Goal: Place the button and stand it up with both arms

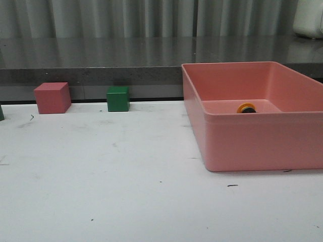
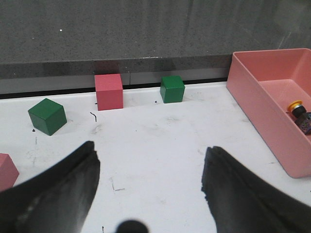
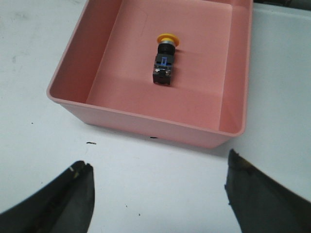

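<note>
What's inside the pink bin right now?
Only the button, lying on its side on the pink bin floor. In the front view the near wall hides all but its yellow cap and a bit of its black body.

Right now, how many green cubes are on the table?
2: one green cube by the back edge, right of the pink cube; another farther left, nearer the robot. Others may lie outside view.

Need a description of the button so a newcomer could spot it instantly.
Find the pink bin on the table's right side. The button lies on its side on the bin floor, the only item inside. Its yellow mushroom cap, silver collar and black body distinguish it from the plain pink and green cubes outside.
</note>
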You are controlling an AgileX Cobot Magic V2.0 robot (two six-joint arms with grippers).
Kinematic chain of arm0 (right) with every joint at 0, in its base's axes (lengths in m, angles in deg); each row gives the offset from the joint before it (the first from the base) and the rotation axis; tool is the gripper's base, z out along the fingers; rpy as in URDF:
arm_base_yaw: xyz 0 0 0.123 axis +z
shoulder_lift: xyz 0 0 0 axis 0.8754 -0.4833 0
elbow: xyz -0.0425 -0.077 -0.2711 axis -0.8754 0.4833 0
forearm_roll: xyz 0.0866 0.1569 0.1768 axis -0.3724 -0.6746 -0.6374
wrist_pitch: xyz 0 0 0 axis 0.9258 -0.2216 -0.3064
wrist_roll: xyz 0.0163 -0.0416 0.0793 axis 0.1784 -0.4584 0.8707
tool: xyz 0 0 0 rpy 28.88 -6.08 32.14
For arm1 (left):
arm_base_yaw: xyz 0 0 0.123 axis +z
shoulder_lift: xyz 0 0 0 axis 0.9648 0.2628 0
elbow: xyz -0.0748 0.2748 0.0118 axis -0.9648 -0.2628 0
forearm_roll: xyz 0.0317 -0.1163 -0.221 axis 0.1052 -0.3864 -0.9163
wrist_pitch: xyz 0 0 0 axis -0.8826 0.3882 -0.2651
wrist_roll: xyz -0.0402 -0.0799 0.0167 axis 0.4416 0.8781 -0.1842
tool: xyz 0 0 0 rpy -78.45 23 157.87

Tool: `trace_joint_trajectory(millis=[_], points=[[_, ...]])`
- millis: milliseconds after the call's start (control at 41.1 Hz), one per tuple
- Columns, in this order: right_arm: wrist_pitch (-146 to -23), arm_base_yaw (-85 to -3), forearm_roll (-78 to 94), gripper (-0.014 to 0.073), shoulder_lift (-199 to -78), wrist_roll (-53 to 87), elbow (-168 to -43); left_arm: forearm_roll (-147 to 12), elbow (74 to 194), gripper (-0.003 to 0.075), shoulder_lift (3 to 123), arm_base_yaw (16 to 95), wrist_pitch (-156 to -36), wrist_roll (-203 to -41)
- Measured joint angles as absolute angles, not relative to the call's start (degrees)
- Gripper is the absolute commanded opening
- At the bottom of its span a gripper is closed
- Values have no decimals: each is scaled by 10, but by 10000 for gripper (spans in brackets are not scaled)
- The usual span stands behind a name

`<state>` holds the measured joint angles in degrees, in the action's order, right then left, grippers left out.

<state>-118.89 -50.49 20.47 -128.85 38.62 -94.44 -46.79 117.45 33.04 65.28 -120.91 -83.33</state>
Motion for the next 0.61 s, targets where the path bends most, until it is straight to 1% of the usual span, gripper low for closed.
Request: trace_joint_trajectory(millis=[340, 608], points=[[-1231, -502, 204, 569, -1480, 383, -1051, -468, 1174, 439, 330, 653, -1209, -833], [-1241, -476, 207, 569, -1627, 383, -1145, -468, 1174, 439, 330, 653, -1209, -833]])
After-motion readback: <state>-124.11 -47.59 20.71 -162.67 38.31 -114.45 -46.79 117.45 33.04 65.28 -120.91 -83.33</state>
